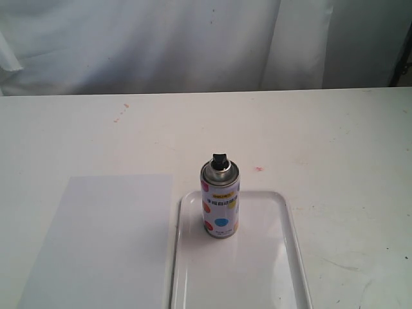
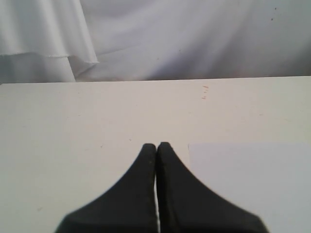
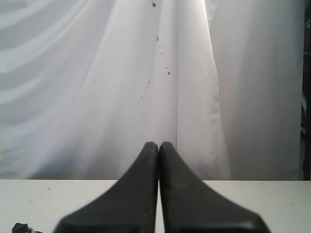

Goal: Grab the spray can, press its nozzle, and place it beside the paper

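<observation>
The spray can (image 1: pixel 220 205), white with coloured dots and a silver top, stands upright at the far end of a glossy white tray (image 1: pixel 283 257). Its black nozzle (image 1: pixel 219 159) sits on the dome; a bit of the nozzle (image 3: pixel 20 227) shows at the corner of the right wrist view. The paper (image 1: pixel 103 244) lies flat to the left of the tray, and its corner (image 2: pixel 252 179) shows in the left wrist view. Neither arm appears in the exterior view. My left gripper (image 2: pixel 156 145) is shut and empty above the table. My right gripper (image 3: pixel 159 144) is shut and empty too.
The white table (image 1: pixel 309 129) runs back to a white curtain (image 1: pixel 193 38). Small reddish stains (image 1: pixel 122 112) mark the tabletop far left, and another stain (image 1: pixel 259 168) lies right of the can.
</observation>
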Action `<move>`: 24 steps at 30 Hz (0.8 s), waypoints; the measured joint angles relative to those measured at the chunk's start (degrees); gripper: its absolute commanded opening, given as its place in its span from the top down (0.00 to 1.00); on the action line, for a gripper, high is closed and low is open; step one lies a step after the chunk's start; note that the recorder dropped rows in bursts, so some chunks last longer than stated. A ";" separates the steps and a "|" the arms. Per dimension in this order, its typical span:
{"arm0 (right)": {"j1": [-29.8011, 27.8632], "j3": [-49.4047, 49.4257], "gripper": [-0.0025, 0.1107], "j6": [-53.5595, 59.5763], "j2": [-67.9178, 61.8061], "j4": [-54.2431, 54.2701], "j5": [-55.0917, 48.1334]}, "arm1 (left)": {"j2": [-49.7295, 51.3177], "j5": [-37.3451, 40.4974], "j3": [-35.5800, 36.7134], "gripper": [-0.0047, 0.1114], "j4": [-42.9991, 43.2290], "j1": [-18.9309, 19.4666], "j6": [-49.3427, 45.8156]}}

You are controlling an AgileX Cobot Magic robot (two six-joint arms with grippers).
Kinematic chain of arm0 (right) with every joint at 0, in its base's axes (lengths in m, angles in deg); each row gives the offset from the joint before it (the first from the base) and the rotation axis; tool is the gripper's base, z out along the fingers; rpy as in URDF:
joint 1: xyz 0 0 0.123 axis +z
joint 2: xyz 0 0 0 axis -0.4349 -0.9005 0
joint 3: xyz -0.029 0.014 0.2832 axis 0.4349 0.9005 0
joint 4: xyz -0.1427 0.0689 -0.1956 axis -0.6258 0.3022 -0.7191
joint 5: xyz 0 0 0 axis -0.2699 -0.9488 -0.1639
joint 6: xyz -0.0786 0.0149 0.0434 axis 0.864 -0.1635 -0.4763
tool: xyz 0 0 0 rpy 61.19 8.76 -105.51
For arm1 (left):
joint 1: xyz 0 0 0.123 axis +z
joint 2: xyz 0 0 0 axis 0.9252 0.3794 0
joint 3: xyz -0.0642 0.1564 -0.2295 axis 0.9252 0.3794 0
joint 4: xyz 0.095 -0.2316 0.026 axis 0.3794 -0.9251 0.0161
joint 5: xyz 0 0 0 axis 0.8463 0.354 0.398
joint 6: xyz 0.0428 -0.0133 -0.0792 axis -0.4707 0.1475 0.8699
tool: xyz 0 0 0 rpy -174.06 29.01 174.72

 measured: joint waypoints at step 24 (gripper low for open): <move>0.00 0.00 0.98 0.00 0.00 0.00 0.00 | 0.00 -0.11 0.00 0.96 -1.22 0.00 0.67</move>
